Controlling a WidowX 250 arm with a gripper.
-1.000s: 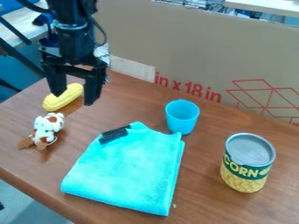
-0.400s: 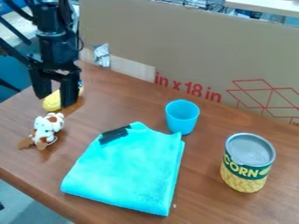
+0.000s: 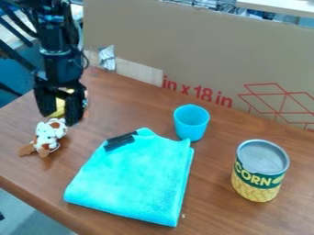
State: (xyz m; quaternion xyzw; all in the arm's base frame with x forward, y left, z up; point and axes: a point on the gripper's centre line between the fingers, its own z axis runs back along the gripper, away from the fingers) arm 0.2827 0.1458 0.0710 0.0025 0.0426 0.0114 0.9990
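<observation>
At the upper left my gripper (image 3: 59, 118) hangs low with its two fingers apart and nothing held between them. Between and behind the fingers shows part of a yellow corn cob (image 3: 59, 108), the rest of it hidden by the gripper. Just below the fingertips lies a small white and brown plush animal (image 3: 50, 133); whether they touch it I cannot tell.
A folded turquoise cloth (image 3: 135, 179) with a black clip-like piece (image 3: 120, 141) on its top corner lies mid-table. Beside it stands a blue cup (image 3: 191, 122). A corn can (image 3: 260, 170) is at right, and a cardboard wall (image 3: 202, 50) runs along the back.
The gripper has moved left from beside the corn cob to in front of it, then down and a little nearer the plush animal. The objects on the table have stayed put.
</observation>
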